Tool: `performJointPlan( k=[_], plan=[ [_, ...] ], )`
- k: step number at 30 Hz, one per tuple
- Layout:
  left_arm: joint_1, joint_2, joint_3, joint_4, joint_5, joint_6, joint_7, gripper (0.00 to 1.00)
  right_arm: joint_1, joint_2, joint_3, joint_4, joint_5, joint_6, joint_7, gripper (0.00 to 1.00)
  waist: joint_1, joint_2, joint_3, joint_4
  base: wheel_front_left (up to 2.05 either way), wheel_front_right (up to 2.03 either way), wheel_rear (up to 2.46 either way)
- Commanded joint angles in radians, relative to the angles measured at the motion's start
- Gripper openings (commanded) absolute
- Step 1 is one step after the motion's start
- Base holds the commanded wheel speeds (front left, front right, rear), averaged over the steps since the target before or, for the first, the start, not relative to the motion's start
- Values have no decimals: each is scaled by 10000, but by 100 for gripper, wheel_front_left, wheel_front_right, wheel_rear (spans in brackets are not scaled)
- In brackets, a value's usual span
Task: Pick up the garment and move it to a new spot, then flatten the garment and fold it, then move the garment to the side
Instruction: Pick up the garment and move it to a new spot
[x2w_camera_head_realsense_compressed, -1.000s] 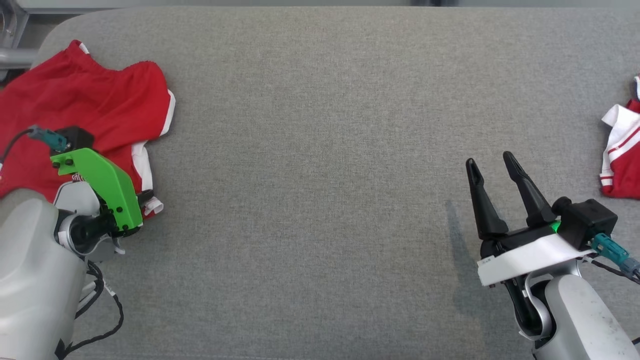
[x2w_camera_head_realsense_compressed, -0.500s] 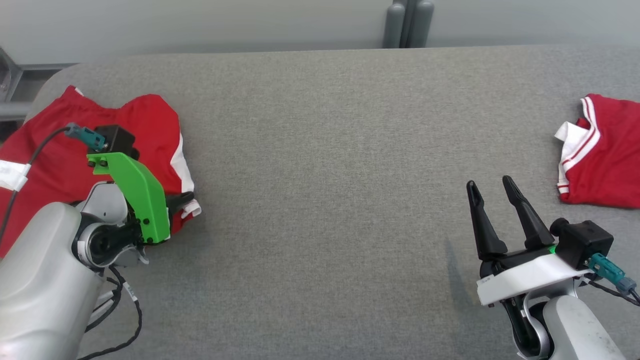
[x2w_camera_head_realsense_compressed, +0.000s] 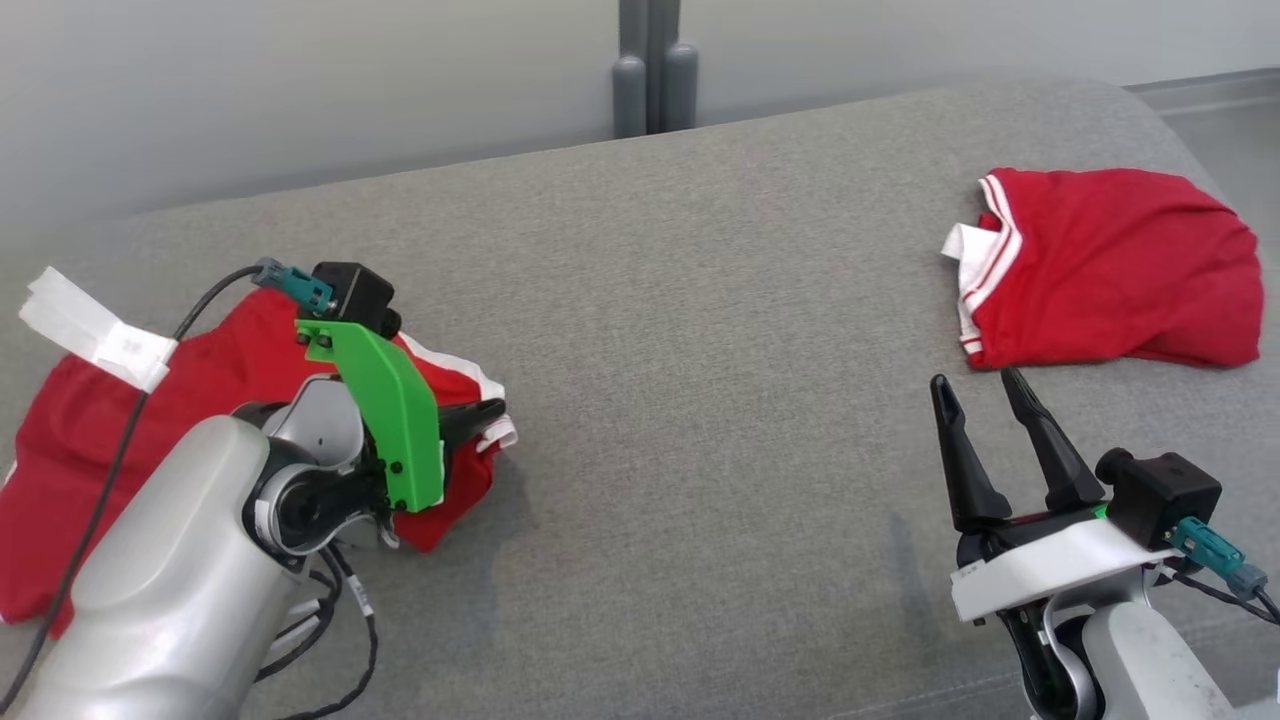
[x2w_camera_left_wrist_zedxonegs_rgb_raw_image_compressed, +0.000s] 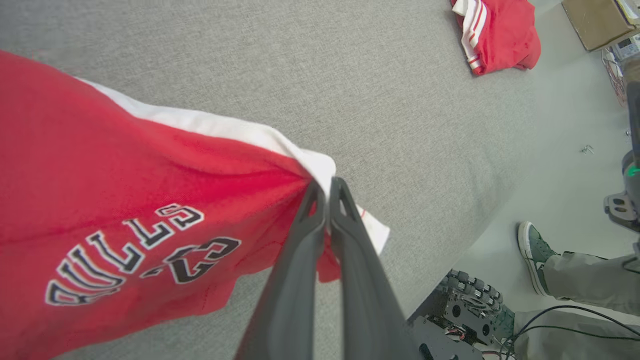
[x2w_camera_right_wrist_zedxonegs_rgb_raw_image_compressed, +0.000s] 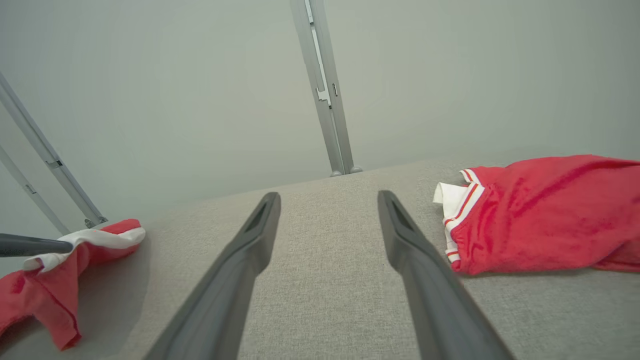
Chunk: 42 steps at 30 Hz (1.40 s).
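Note:
The garment (x2w_camera_head_realsense_compressed: 150, 430) is a pair of red shorts with white trim and black-and-white "BULLS 23" lettering, lying at the left of the grey padded table (x2w_camera_head_realsense_compressed: 700, 350). My left gripper (x2w_camera_head_realsense_compressed: 495, 412) is shut on its white-trimmed edge and holds that edge up off the table. From the left wrist, the fingers (x2w_camera_left_wrist_zedxonegs_rgb_raw_image_compressed: 345, 240) are pinched together on the garment (x2w_camera_left_wrist_zedxonegs_rgb_raw_image_compressed: 125, 175), which drapes away to the left. My right gripper (x2w_camera_head_realsense_compressed: 972, 380) stands open over bare table at the lower right, with nothing between its fingers (x2w_camera_right_wrist_zedxonegs_rgb_raw_image_compressed: 235, 265). The right wrist view catches the held garment (x2w_camera_right_wrist_zedxonegs_rgb_raw_image_compressed: 60, 265) at its far left.
A second red garment (x2w_camera_head_realsense_compressed: 1110, 265) with white striped trim lies bunched at the table's right end, just beyond my right fingertips. Grey posts (x2w_camera_head_realsense_compressed: 650, 70) stand behind the table's far edge. A person's foot (x2w_camera_left_wrist_zedxonegs_rgb_raw_image_compressed: 532, 250) and my base (x2w_camera_left_wrist_zedxonegs_rgb_raw_image_compressed: 465, 310) are on the floor beside the table.
The head camera has tilted up and turned, shifting the whole picture. My left gripper has carried the garment's edge rightward, toward the table's middle. The right gripper has stayed open.

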<state>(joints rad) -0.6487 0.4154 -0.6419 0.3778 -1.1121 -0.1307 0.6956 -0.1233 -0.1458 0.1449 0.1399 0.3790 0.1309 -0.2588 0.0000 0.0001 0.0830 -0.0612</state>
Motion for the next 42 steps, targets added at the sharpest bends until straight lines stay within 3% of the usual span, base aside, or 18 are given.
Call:
performJointPlan(
  k=[1,18,30,39,40,41,42],
  plan=[
    [-158,-259,-27,60,143,27,-191,0,88,-46,-3,28,106,-3,-60,100,0,-1,-137,-921,0,0,0],
    [-2278,-2594,-60,2855,752,348,-1824,0,-573,202,245,53,221,-3,-50,100,0,-1,965,-3204,0,0,0],
    [-3944,-3095,147,5052,1015,251,-3004,0,-925,519,358,54,286,-3,-50,100,0,-1,1861,-4412,0,0,0],
    [-4281,-3452,-69,5906,724,17,-3528,0,-932,490,243,61,151,-3,-50,100,0,-1,1839,-4280,0,0,0],
    [-4301,-3487,-129,5927,683,3,-3532,8,-941,473,246,65,140,-3,-50,100,0,-1,1812,-4210,0,0,0],
    [-4308,-3519,-186,5945,665,-11,-3564,36,-949,453,266,85,132,-3,-50,100,0,-1,1778,-4140,0,0,0],
    [-4310,-3538,-238,5954,650,-15,-3583,100,-949,442,279,106,122,-3,-50,100,0,-1,1738,-4068,0,0,0]
  ],
)
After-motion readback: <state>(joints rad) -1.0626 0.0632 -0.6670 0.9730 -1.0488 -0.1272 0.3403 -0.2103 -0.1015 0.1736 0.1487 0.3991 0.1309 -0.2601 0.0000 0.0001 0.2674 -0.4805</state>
